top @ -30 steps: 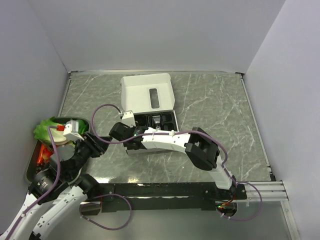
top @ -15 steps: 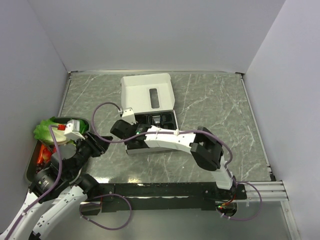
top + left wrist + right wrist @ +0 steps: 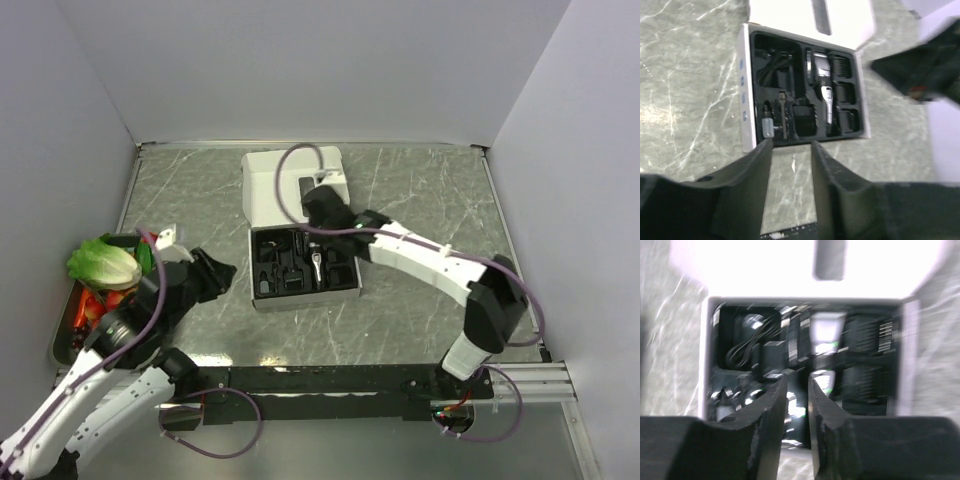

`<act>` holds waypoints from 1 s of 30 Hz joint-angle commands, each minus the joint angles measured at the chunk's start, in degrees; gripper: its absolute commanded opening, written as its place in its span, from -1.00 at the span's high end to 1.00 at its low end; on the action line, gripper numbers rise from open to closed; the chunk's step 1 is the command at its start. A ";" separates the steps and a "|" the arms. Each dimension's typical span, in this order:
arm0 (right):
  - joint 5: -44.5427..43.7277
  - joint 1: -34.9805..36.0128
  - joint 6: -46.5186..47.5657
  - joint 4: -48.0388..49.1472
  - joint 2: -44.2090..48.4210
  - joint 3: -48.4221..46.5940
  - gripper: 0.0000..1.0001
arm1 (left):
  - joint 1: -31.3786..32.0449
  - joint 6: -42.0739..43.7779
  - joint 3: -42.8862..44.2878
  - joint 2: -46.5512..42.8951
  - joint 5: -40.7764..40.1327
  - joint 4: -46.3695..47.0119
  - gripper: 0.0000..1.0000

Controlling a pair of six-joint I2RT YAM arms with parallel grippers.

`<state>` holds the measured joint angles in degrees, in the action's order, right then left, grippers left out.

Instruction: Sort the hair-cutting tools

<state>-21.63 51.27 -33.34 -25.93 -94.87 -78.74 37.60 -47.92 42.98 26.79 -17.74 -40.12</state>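
Observation:
The white box, lid [image 3: 290, 180] folded back, holds a black insert [image 3: 303, 262]. In it lie the black-and-silver clipper [image 3: 315, 264] [image 3: 823, 92], comb attachments [image 3: 846, 95] on its right and a coiled cord [image 3: 772, 70] at the back left. My left gripper [image 3: 216, 272] [image 3: 792, 146] is open and empty, high over the table just left of the box's front. My right gripper [image 3: 318, 212] [image 3: 797, 381] hovers over the back of the insert, fingers slightly apart with nothing between them. The right wrist view is blurred, with the clipper [image 3: 824, 337] below the fingertips.
A metal tray [image 3: 62, 335] at the left edge holds a lettuce [image 3: 103, 262] and red items. Grey walls close in the marble table on three sides. A black strip with the arm bases runs along the near edge.
My right arm has swung from the box's front left corner up and over to the back of the insert. My left gripper has shifted a little right toward the box.

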 commanded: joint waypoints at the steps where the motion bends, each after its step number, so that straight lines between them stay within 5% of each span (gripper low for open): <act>1: 2.55 -5.90 3.63 2.20 7.94 2.44 0.30 | 0.19 0.11 3.33 7.21 -4.58 7.68 0.09; 6: 8.08 -16.80 4.60 1.67 10.14 3.85 0.29 | -0.33 1.86 9.74 21.01 -9.77 11.72 -0.13; 8: 9.67 -20.74 4.08 2.64 10.67 4.64 0.14 | -1.56 3.00 12.64 26.61 -8.82 13.30 -0.18; 16: 17.05 -31.04 3.55 5.63 7.08 6.67 0.04 | -20.27 5.21 16.60 40.69 10.41 25.08 -0.26; 22: 21.27 -37.02 3.55 6.95 1.36 4.65 0.44 | -30.65 4.51 21.44 49.93 14.66 27.81 0.07; 27: 24.35 -39.05 3.90 8.08 -5.32 1.14 1.00 | -35.58 1.34 22.23 60.30 22.12 34.65 0.71; 30: 26.81 -39.84 4.34 8.01 -9.71 -2.20 1.00 | -35.85 0.72 24.85 67.24 24.40 37.65 0.95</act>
<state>0.99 12.21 -29.85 -20.60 -100.79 -75.22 2.26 -45.43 64.16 87.39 -0.16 -9.19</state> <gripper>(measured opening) 0.010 0.110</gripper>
